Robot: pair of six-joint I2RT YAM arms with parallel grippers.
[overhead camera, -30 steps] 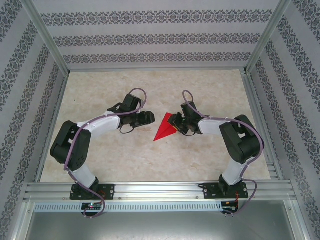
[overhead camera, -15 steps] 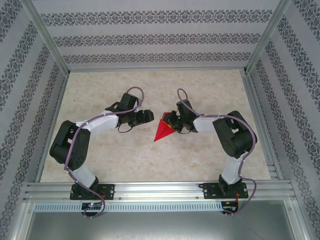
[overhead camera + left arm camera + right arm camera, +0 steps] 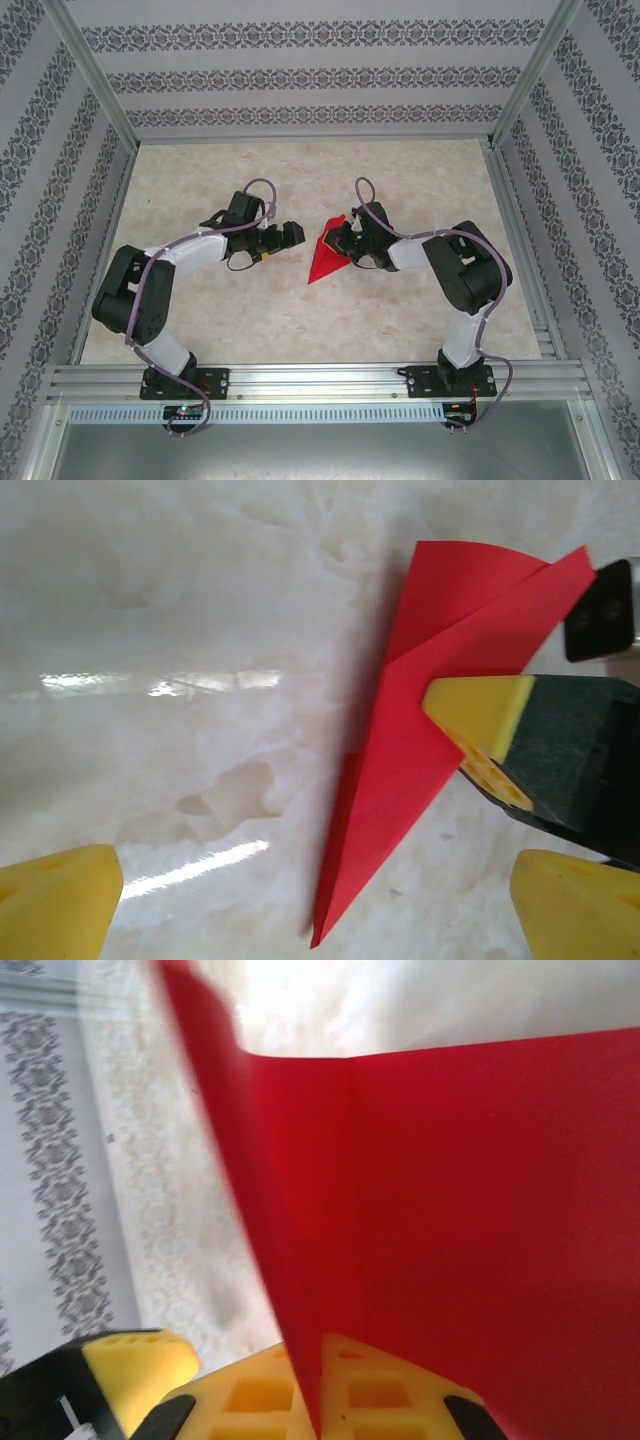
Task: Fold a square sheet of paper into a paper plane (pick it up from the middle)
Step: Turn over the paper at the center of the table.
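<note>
The red sheet of paper is folded into a narrow, pointed dart, the paper plane (image 3: 323, 260), at the middle of the table with its tip toward the near edge. My right gripper (image 3: 343, 240) is shut on its wide far end. In the right wrist view the paper plane (image 3: 460, 1210) stands pinched between the yellow pads of the right gripper (image 3: 322, 1400). My left gripper (image 3: 292, 234) stands open just left of the paper and does not touch it. In the left wrist view the paper plane (image 3: 410, 770) lies ahead of the left gripper (image 3: 315, 905), whose pads are wide apart.
The pale marble-look table top (image 3: 220, 310) is bounded by aluminium rails (image 3: 320, 380) at the near edge and patterned walls (image 3: 300, 80) on three sides. In the left wrist view a yellow pad of the right gripper (image 3: 480, 705) rests on the paper.
My right gripper has closed on the paper's wide end and shifted slightly left, lifting that edge. My left gripper has opened wide.
</note>
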